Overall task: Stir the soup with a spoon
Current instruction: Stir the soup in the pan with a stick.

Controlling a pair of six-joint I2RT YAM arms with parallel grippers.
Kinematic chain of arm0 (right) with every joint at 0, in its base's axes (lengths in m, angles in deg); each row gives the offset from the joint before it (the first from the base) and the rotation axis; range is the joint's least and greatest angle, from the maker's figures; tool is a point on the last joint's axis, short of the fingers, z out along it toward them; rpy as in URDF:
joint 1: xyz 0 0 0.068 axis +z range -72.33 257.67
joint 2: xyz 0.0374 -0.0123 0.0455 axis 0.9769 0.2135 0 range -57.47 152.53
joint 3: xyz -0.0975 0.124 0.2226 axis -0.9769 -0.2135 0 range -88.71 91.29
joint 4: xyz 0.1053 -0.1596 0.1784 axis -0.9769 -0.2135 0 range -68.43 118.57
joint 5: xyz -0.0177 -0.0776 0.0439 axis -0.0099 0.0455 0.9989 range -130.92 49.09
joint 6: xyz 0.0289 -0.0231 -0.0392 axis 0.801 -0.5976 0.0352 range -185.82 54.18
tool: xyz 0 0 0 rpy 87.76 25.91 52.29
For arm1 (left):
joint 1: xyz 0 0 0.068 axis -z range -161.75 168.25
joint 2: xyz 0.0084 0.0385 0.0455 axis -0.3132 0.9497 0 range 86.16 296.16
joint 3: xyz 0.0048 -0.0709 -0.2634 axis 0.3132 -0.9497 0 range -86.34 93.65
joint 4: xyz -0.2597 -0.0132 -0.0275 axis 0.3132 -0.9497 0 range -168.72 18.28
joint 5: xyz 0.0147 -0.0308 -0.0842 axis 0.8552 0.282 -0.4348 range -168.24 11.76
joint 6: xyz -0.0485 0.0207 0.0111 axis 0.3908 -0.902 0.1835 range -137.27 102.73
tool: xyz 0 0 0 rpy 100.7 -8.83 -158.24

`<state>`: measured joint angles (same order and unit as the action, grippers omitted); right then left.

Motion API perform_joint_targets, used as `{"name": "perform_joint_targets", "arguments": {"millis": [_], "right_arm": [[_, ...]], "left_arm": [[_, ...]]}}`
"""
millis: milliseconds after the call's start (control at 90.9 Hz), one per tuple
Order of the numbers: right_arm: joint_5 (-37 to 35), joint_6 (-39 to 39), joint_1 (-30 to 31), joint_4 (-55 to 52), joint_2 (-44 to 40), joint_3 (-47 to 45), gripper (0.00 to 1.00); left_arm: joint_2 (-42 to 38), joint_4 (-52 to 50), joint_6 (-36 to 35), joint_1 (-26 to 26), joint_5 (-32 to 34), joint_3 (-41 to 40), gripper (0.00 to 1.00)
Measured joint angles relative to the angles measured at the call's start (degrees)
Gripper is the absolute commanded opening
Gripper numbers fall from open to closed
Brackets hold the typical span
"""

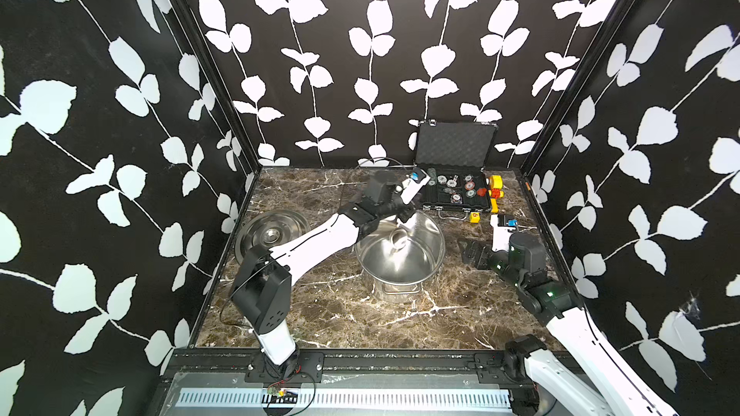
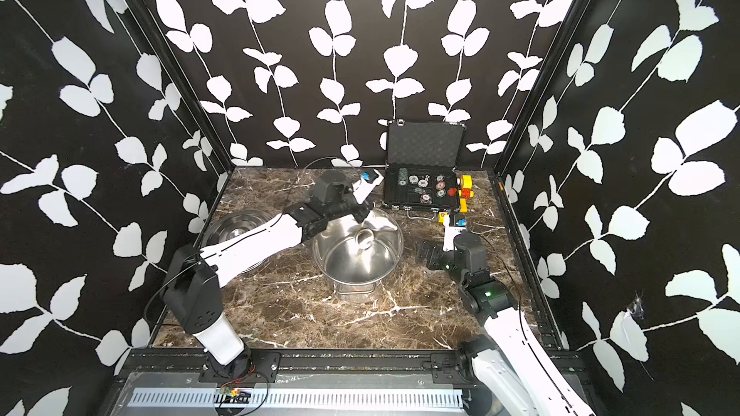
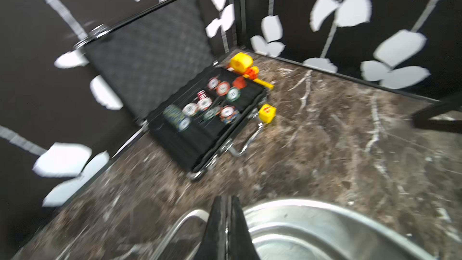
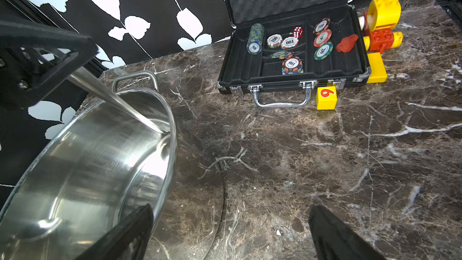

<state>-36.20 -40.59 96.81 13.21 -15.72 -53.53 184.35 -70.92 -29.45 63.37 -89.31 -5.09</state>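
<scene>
**Step in hand:** stirring, by judgement just under way.
- Left gripper (image 3: 227,203): jaws clamped on the ladle (image 4: 117,102) handle, above the pot (image 1: 400,270) at its 12 o'clock rim.
- Ladle: bowl down inside the pot, near the middle. No liquid shows.
- Pot: table centre.
- Right gripper (image 4: 231,211): at the pot's 3 o'clock, well above the table, jaws wide apart, empty.

**Next move, judged:** circle the ladle bowl along the wall. The pot stands unbraced and may slide.

**Surface:** table (image 1: 340,314), brown marble look with white veins. It also carries:
- Lid (image 1: 262,230): at the pot's 9 o'clock.
- Case (image 1: 454,146): open, at 1 o'clock, with a yellow cube (image 1: 474,216) just before it.

**Room:** walls (image 1: 360,74) black, with a white leaf print.
</scene>
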Motion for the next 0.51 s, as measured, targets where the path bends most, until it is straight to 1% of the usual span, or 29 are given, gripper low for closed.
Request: {"name": "perform_joint_targets", "arguments": {"millis": [110,297,396,506], "right_arm": [[-0.1,0.0,0.0,-0.2,-0.3,0.0,0.99],[-1.2,0.0,0.0,-0.5,-1.4,0.0,1.00],[-1.5,0.0,0.0,-0.5,-1.8,0.0,0.99],[-1.7,-0.1,0.0,-0.5,-1.6,0.0,1.00]], "left_arm": [[1.3,-0.8,-1.0,3.8,-1.6,2.1,0.00],[1.3,-2.9,-1.8,8.7,-4.4,2.2,0.00],[0.2,-3.3,-2.2,10.7,-5.5,0.3,0.00],[-3.0,-3.8,-3.1,12.7,-5.9,-3.1,0.00]]}}
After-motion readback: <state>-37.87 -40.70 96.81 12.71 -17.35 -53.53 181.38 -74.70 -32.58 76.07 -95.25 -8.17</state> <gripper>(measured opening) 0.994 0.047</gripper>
